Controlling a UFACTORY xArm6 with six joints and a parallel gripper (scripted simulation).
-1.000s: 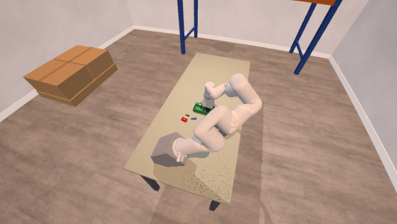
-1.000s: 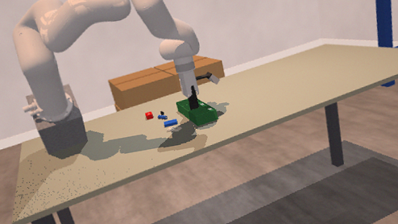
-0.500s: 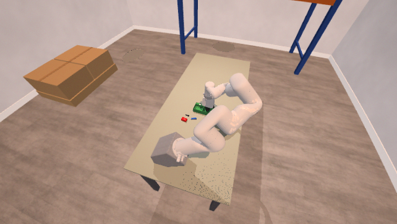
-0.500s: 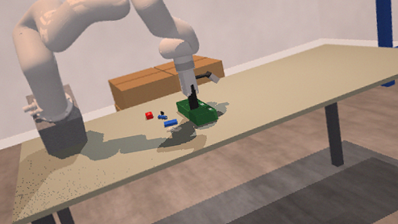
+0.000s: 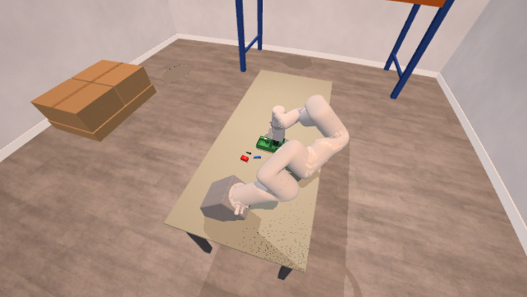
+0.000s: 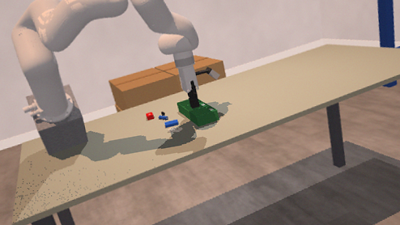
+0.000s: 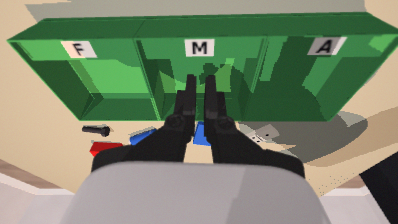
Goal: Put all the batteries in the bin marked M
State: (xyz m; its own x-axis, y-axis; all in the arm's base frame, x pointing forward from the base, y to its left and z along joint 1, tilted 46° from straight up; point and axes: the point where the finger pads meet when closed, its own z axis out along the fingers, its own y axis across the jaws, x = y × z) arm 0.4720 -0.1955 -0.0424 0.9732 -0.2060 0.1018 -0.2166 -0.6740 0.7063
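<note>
A green bin (image 5: 263, 143) (image 6: 206, 116) (image 7: 115, 75) with three compartments marked F, M and A stands mid-table. My gripper (image 5: 276, 140) (image 6: 194, 103) (image 7: 200, 88) is slightly open with nothing visible between the fingers. It hangs just over the M compartment (image 7: 200, 48), fingertips at its rim. A blue battery (image 5: 257, 157) (image 6: 171, 123) (image 7: 201, 135) lies on the table beside the bin. A second small blue piece (image 6: 163, 116) (image 7: 142, 136) lies near it. My fingers and their shadow hide the floor of the M compartment.
A red block (image 5: 245, 157) (image 6: 150, 115) (image 7: 105, 148) and a black bolt (image 5: 248, 153) (image 7: 96, 130) lie left of the batteries. A small patch of light lies close to the bin's near wall. The arm's grey base (image 6: 60, 132) stands at the table's end.
</note>
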